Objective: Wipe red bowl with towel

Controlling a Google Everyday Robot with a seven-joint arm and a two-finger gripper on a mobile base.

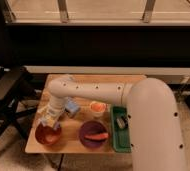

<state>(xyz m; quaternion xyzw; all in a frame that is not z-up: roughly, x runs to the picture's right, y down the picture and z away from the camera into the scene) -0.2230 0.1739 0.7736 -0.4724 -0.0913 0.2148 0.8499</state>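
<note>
The red bowl (48, 135) sits at the front left corner of the wooden table (115, 82), with a paler orange inside. My gripper (49, 120) hangs over the bowl's far rim at the end of the white arm (88, 92), which reaches in from the right. It is shut on the towel (44, 121), a small pale grey-blue cloth bunched at its tip, just above the bowl's back edge. Most of the towel is hidden by the gripper.
A dark purple bowl (94, 134) with an orange-red item inside stands to the right of the red bowl. A small orange-rimmed cup (97, 107) and a blue sponge-like block (71, 106) stand behind. A green tray (120, 129) lies at the right edge. A black chair (5, 90) stands to the left.
</note>
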